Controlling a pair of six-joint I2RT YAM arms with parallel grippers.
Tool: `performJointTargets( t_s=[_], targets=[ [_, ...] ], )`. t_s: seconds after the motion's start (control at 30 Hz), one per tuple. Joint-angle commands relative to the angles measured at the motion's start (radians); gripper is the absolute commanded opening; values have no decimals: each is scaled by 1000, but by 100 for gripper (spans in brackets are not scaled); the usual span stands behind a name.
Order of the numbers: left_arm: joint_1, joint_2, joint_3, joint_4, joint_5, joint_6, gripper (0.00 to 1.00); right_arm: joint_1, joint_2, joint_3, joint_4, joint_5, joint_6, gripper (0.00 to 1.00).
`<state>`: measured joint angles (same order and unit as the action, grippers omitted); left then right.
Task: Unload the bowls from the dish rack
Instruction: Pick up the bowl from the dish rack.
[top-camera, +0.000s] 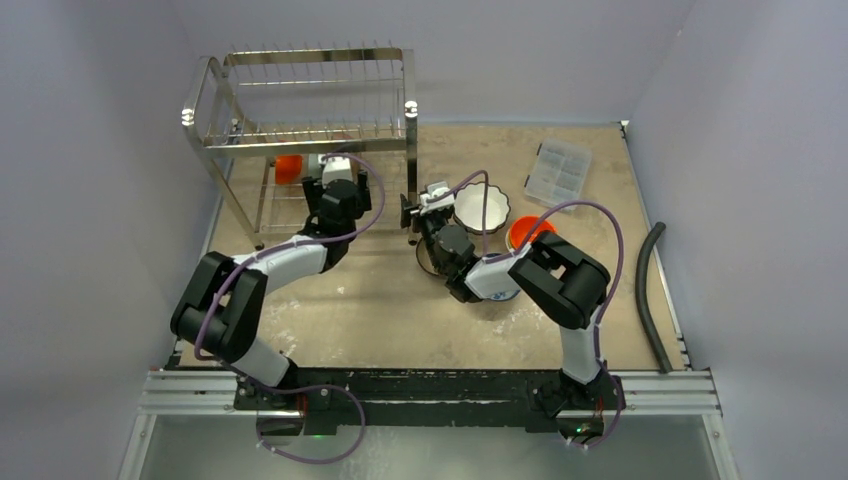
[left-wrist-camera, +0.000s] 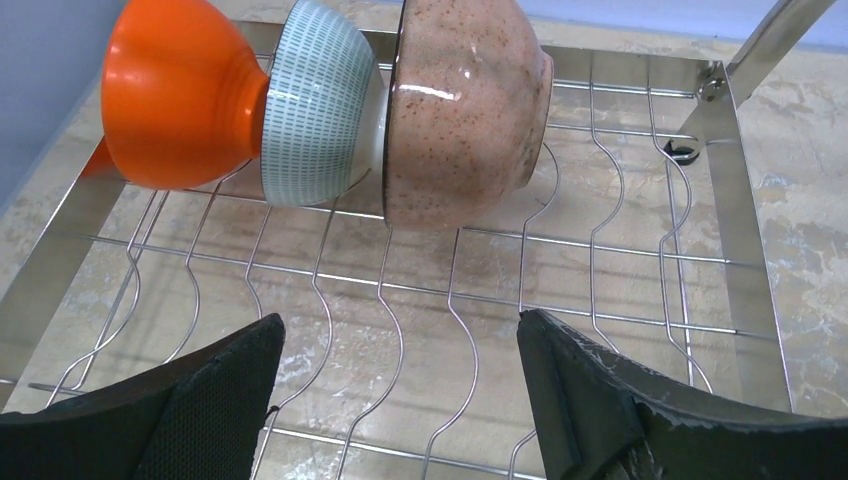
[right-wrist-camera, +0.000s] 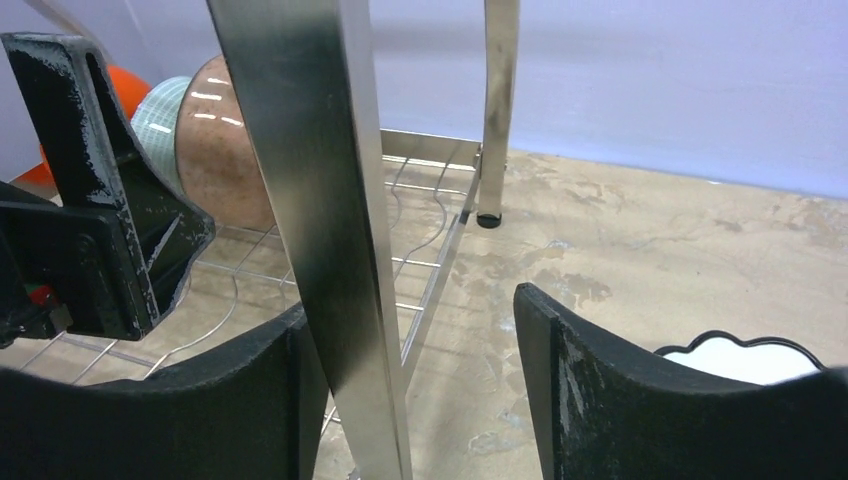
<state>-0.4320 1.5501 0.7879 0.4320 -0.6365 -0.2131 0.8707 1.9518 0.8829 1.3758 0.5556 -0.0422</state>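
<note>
The dish rack (top-camera: 405, 100) stands at the back left. On its lower wire shelf (left-wrist-camera: 740, 210) three bowls lie on their sides in a row: orange (left-wrist-camera: 180, 95), teal-patterned (left-wrist-camera: 315, 100) and tan speckled (left-wrist-camera: 465, 110). My left gripper (left-wrist-camera: 400, 340) is inside that tier, open, a short way in front of them and touching none. My right gripper (right-wrist-camera: 410, 305) is open around the rack's front right leg (right-wrist-camera: 320, 150). Its left finger (right-wrist-camera: 240, 390) lies against the leg, the right one stands apart. A white scalloped bowl (top-camera: 482, 205) and an orange bowl (top-camera: 525, 232) sit on the table.
A dark bowl (top-camera: 428, 258) and a pale one (top-camera: 503, 293) lie partly hidden under my right arm. A clear compartment box (top-camera: 558, 172) sits at the back right. A black hose (top-camera: 648, 290) runs along the table's right edge. Walls close in left and back.
</note>
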Motion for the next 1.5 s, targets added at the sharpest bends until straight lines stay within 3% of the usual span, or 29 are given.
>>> performJointTargets(
  t_s=[0.0,0.3,0.7,1.47],
  targets=[
    [7,30,49,53,-18,34,85,15,2,35,53,68,-22,65],
    [7,61,85,66,-31,68,85,34,-2,34,11,51,10,43],
    [7,176,161,112,-57,58,86,37,-2,41,-26,-20,33,0],
    [-9,375,362,143,-203,93,92,48,9,80,-129,-112,20,0]
  ],
)
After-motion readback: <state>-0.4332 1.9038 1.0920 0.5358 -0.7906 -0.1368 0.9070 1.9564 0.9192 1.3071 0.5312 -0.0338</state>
